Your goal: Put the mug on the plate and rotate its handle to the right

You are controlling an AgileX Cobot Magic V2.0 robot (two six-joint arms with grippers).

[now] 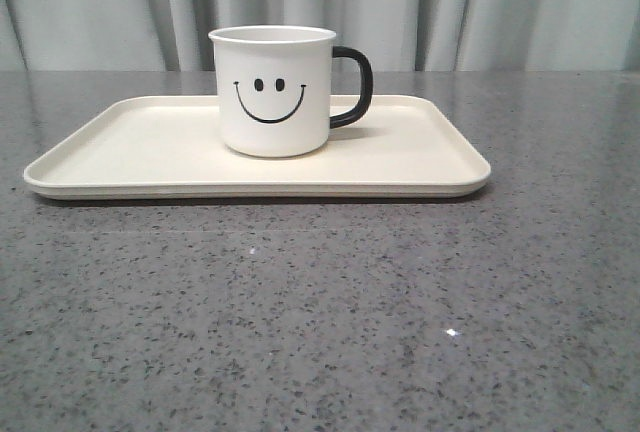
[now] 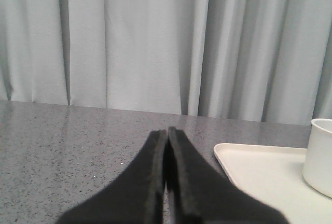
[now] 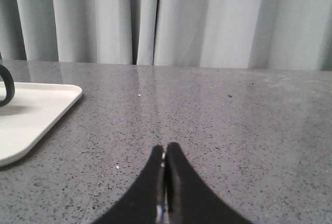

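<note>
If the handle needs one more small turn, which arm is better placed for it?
Probably the right: the handle points to the robot's right, and it shows in the right wrist view. Both grippers are shut and off the plate.

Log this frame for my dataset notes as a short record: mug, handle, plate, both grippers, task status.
mug: white mug with black smiley face, upright on the plate, near its middle
handle: black handle points to the right in the front view
plate: cream plate flat on the grey speckled table
left gripper: left gripper shut, empty, apart from the plate
right gripper: right gripper shut, empty, over bare table
task status: appears done
</note>
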